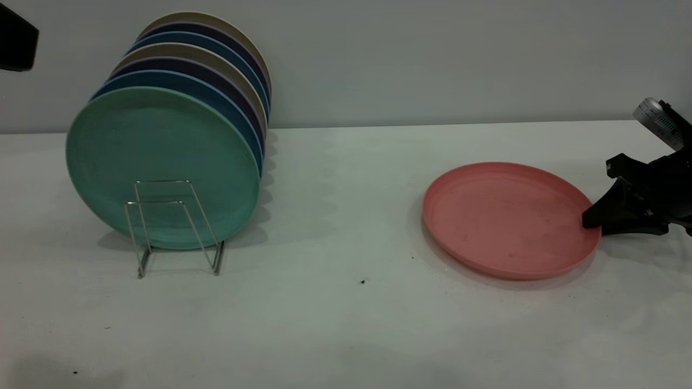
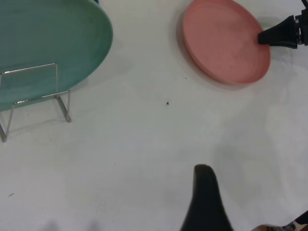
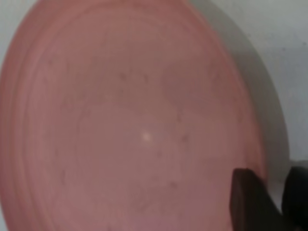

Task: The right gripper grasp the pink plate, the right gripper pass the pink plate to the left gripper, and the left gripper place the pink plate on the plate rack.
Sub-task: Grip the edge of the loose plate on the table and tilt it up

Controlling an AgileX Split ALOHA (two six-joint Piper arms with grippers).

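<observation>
Basically I'm seating the right end effector (image 1: pixel 592 220), narrowly parted, astride the pink plate (image 1: pixel 505 219) rim; lift, handover, racking pending.

A white table (image 1: pixel 335 324) meets a plain pale grey wall (image 1: pixel 432 59).

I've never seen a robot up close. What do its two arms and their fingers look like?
Both are matte black. The right gripper has wedge-shaped fingers tapering to blunt tips, on a blocky black body, with a ribbed silver cylinder above it. Of the left gripper, only one rounded black finger and a black block at the exterior view's corner show.
</observation>
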